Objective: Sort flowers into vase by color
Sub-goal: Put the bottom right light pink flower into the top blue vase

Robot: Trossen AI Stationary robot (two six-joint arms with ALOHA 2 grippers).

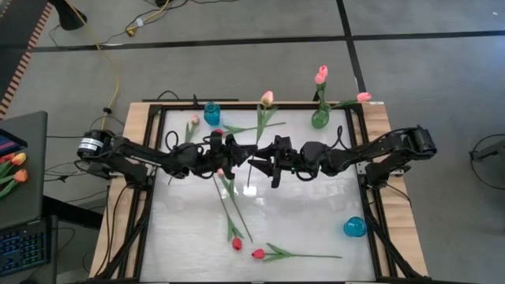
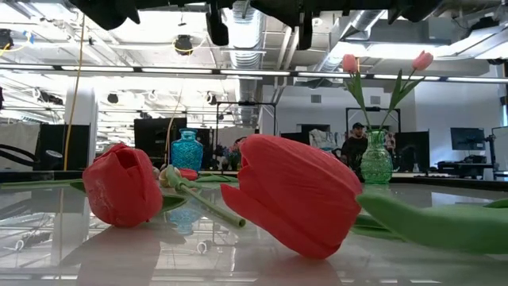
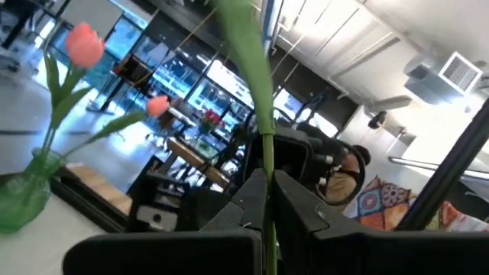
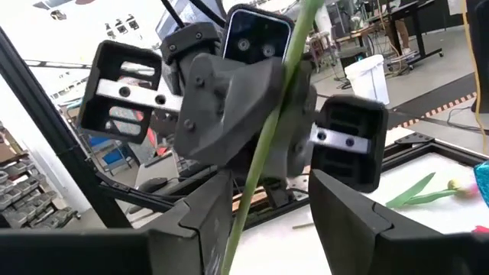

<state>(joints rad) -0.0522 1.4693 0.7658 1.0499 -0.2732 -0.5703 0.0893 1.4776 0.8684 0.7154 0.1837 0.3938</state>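
My left gripper (image 1: 240, 154) and right gripper (image 1: 265, 160) meet nose to nose above the table's middle. The left gripper (image 3: 267, 205) is shut on a thin green tulip stem (image 3: 267, 145). The right gripper (image 4: 271, 187) is open, with that stem (image 4: 263, 145) running up between its fingers; I cannot tell whether it touches them. The stem's flower head is outside both wrist views. The green vase (image 1: 319, 118) at the far right holds pink tulips (image 1: 321, 76). Two red tulips (image 1: 236, 243) (image 1: 258, 254) lie flat near the near edge, and a pink one (image 1: 267, 98) is at the far edge. My left gripper pinches the tulip's stem (image 3: 267, 187) between its two fingers, below a long leaf (image 3: 246, 46). The fingers come level from the table's left and lie across the stem. The stem stands roughly upright in the hold, and its lower end hangs clear below the grippers.
A blue vase (image 1: 211, 113) stands at the far edge and another (image 1: 354, 227) near the right near corner. A pink tulip (image 1: 193, 120) lies far left. Long stems (image 1: 229, 201) cross the table below the grippers. A dark frame (image 1: 364, 158) rims the table.
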